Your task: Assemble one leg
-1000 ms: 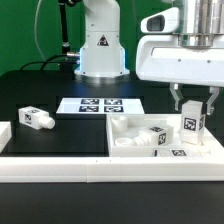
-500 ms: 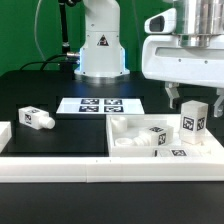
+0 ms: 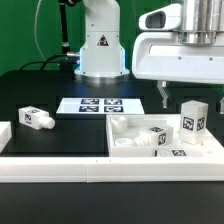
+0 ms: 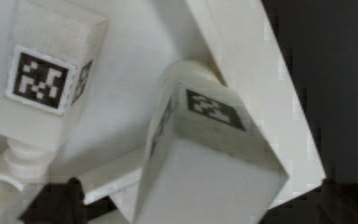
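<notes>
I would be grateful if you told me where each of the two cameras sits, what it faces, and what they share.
Exterior view: off the arm, low at the table's edge, facing the robot base; the pincer hangs above an upright leg in the tray-shaped part.
Wrist view: on the wrist, looking down at tagged white parts; dark fingertips show at the edge.
Shared: probably that upright leg.

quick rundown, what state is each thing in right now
gripper: open, empty, above the upright leg, not touching it
upright leg: standing on end in the tray, free
tray: flat on the table, holds other white parts
loose leg: lying on its side on the table, at the exterior view's left
marker board: flat on the table
</notes>
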Controlling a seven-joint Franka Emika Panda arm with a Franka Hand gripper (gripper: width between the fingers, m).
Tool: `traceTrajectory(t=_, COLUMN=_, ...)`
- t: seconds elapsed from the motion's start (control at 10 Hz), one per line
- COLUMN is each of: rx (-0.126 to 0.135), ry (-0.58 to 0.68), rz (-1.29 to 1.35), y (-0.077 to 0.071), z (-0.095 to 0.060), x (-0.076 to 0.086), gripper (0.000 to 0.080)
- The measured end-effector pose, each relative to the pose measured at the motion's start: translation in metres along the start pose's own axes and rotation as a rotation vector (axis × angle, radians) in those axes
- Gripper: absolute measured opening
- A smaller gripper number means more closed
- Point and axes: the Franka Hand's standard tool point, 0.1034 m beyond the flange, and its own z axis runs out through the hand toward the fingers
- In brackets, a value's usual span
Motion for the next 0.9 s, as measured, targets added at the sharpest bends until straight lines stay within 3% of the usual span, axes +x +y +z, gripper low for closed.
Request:
traceTrajectory(t=0.2, rx=-0.003, ry=0.005, rz=-0.168, y=-0.0001, z=0.0, x=0.0004, gripper=0.0649)
traceTrajectory(t=0.4, rx=-0.036, ry=0.015, rz=-0.468, y=0.0003, z=0.0017, x=0.0004, gripper=0.0649)
traceTrajectory(t=0.6, rx=-0.053, ry=0.016, rz=-0.709, y=-0.0007, z=-0.0001, x=0.0025, gripper=0.0649)
traceTrajectory(t=0.9, rx=-0.063, ry=0.003, rz=-0.957, y=-0.0008, z=-0.0035, x=0.0061, gripper=0.0649)
